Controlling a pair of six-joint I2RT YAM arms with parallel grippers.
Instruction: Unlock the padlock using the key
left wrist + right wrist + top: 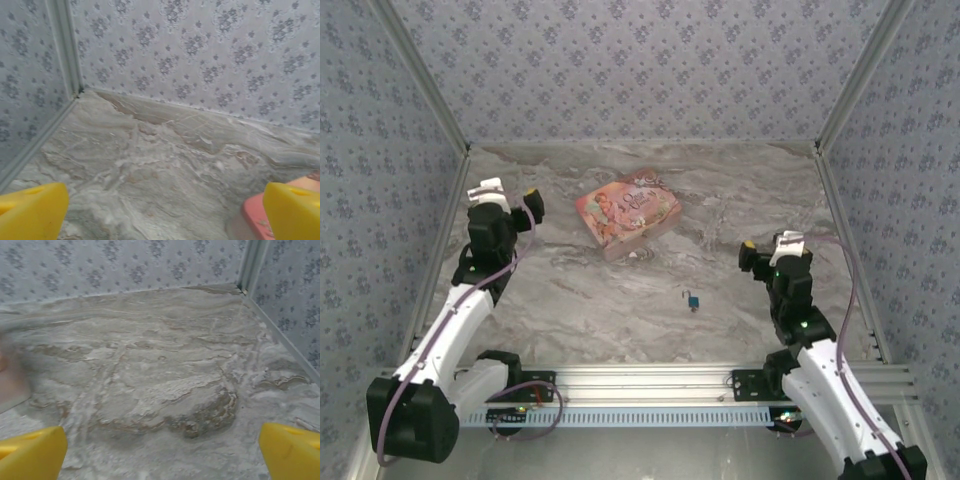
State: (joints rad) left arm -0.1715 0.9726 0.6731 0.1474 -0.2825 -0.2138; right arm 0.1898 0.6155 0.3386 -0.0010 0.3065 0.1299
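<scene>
Left gripper (pixel 510 193): I read the jaws as spread wide, with nothing between them. In the left wrist view the left gripper (pixel 165 215) shows two yellow pads (pixel 30 210), one at each bottom corner, both cut off by the frame, with bare table between them.

Right gripper (pixel 768 248): also spread wide and holding nothing. In its own wrist view the right gripper (pixel 160 455) again shows two yellow fingertips (pixel 292 450) cropped at the bottom corners, over bare marble.

Hidden or unclear items:
- The padlock (pixel 692 299) is a tiny blue-teal dot in the overhead view, and I cannot resolve its shackle.
- I cannot pick out the key with any certainty. A dark fleck at the padlock's near side may belong to either item.
- The pink box (pixel 252 212) shows as one corner, partly behind the yellow pad on the right of the view.
- A blurred pinkish patch (pixel 10 385) is cut by the left edge of the right wrist view. I cannot identify it.

Location: the padlock lies on the table (pixel 570 300) between the two arms, nearer the right one and apart from both grippers. The pink box (pixel 628 212) sits farther back, near the left gripper. A pale speck (pixel 642 256) lies just off its near edge.

Count: two arms, two grippers, four yellow pads, one padlock, one box, one speck.
</scene>
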